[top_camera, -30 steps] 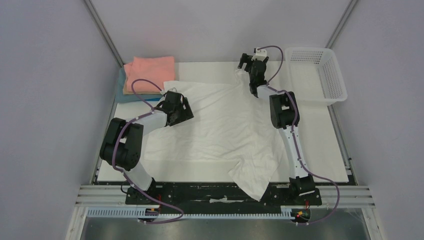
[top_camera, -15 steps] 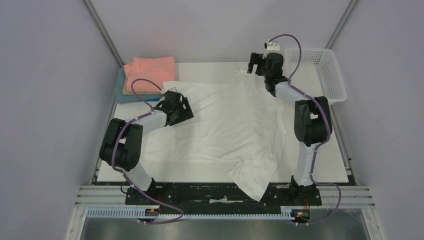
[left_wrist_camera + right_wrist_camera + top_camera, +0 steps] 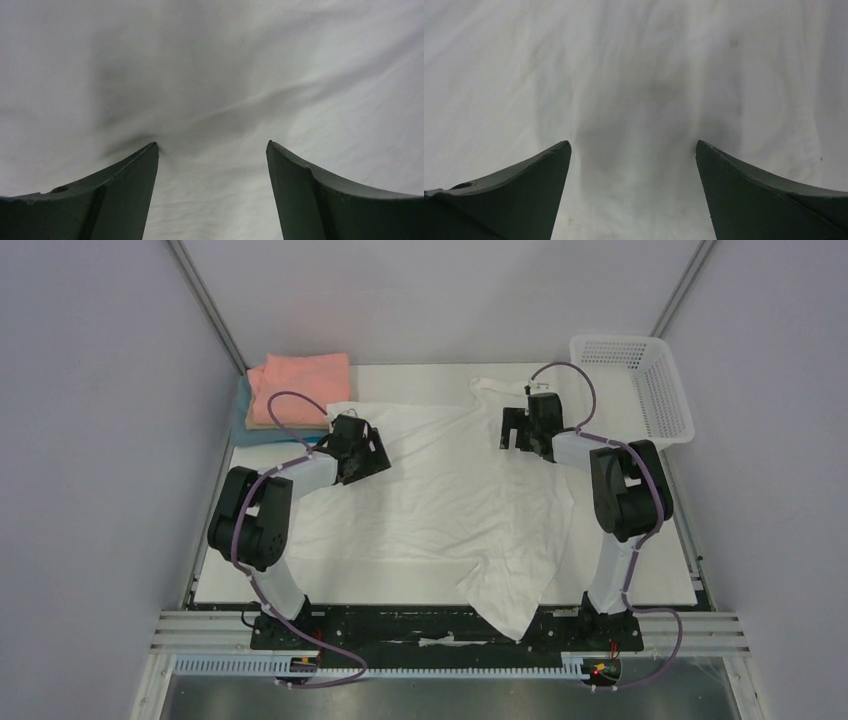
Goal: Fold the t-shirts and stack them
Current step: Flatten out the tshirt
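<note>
A large white t-shirt (image 3: 450,500) lies spread and wrinkled over the middle of the table, one part hanging over the near edge. My left gripper (image 3: 368,452) is open and low over its far left part; white cloth (image 3: 210,100) fills the left wrist view between the fingers (image 3: 125,195). My right gripper (image 3: 516,430) is open and low over the shirt's far right part; the right wrist view shows only white cloth (image 3: 634,90) between the fingers (image 3: 754,195). A folded salmon-pink shirt (image 3: 298,386) lies on a blue one (image 3: 243,412) at the far left. A tan folded layer is visible between them.
A white plastic lattice basket (image 3: 632,388) stands at the far right corner. The white table (image 3: 663,558) is bounded by grey walls on three sides. A metal rail (image 3: 450,628) runs along the near edge by the arm bases.
My right gripper swung from the shirt's far edge toward the basket, then came back down onto the shirt's far right part. The left gripper shifted slightly farther.
</note>
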`<state>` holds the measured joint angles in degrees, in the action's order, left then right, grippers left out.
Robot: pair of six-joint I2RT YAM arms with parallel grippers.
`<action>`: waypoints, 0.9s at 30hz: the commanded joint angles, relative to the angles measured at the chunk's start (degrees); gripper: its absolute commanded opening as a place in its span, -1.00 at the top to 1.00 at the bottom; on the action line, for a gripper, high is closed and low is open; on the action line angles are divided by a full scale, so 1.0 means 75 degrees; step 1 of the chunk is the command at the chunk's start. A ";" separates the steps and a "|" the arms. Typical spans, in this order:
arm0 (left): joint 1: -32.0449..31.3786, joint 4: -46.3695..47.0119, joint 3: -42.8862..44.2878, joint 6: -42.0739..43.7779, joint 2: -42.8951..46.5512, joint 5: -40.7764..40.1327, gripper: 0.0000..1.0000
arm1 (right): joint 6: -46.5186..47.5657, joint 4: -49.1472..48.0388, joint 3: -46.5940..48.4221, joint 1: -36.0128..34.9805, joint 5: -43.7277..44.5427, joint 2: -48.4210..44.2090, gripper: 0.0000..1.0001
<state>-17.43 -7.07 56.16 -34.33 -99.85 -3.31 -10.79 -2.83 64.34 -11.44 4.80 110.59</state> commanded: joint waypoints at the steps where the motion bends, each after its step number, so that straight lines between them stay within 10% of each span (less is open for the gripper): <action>1: 0.0016 -0.0101 0.0368 -0.0136 -0.0432 -0.0162 -0.70 | -0.0472 0.0365 0.0966 0.0115 0.0495 0.0765 -0.96; 14: 0.0098 -0.0476 0.1515 -0.0097 -0.1178 0.0005 -0.70 | -0.0200 0.0952 0.3265 0.0568 0.0028 0.2167 -0.96; 27: 0.0005 -0.2531 -0.0746 -0.0721 0.3386 -0.2184 -0.71 | -0.0180 0.0334 0.0568 0.0108 -0.0074 -0.2016 -0.96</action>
<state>-17.26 -16.08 55.92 -34.85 -84.33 -8.71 -9.85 4.38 74.91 -10.57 5.04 106.06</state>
